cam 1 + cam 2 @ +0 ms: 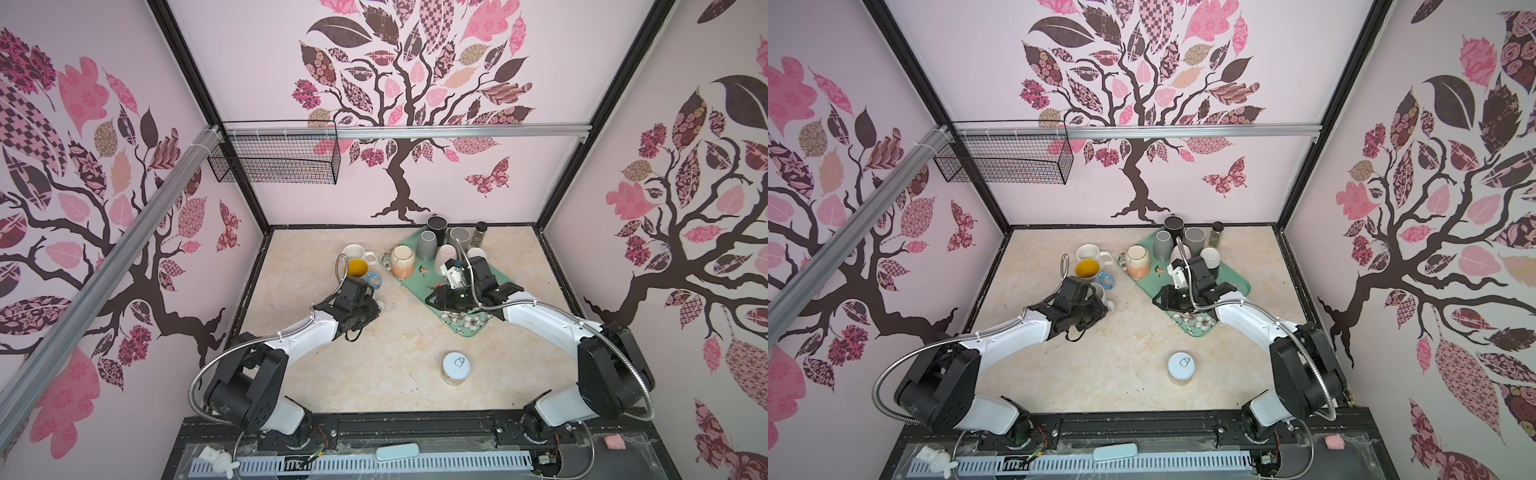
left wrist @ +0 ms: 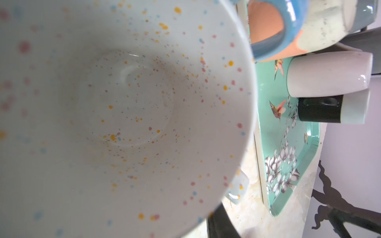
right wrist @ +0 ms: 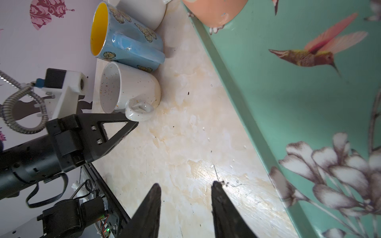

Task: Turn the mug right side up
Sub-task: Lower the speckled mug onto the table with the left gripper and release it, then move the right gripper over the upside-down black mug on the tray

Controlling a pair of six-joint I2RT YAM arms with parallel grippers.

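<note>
Speckled mug [image 3: 134,90] stands upright on counter [image 3: 185,144], touching blue mug [image 3: 127,41]. L gripper [image 3: 132,123] at its handle; can't tell fingers' state. R gripper [image 3: 185,189] fingers narrowly apart, empty, beside tray [image 3: 288,92].

white arm shells [image 1: 307,328], black joints [image 1: 249,390], ribbed silver cables [image 1: 208,365]
</note>
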